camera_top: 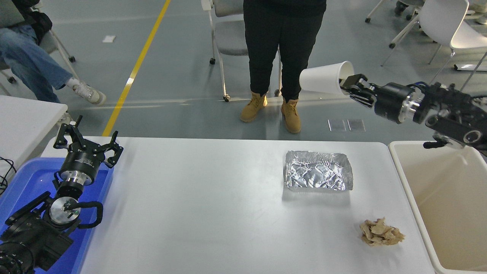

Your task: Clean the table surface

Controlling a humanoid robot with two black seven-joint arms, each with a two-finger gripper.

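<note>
While raised high, the right claw (pixel 348 86) grips a tilted white cup (pixel 323 78).

A black right gripper (pixel 347 86) holds a white paper cup (pixel 325 78) by its rim, tipped sideways, high above the large white table surface (pixel 213 213). On the table lie a crinkled silver foil tray (pixel 318 175) and a crumpled brown paper wad (pixel 381 232). A beige plastic bin (pixel 449 198) adjoins the table's right edge. The left gripper (pixel 88 146) rests spread wide over a blue plastic tray (pixel 23 179).
</note>
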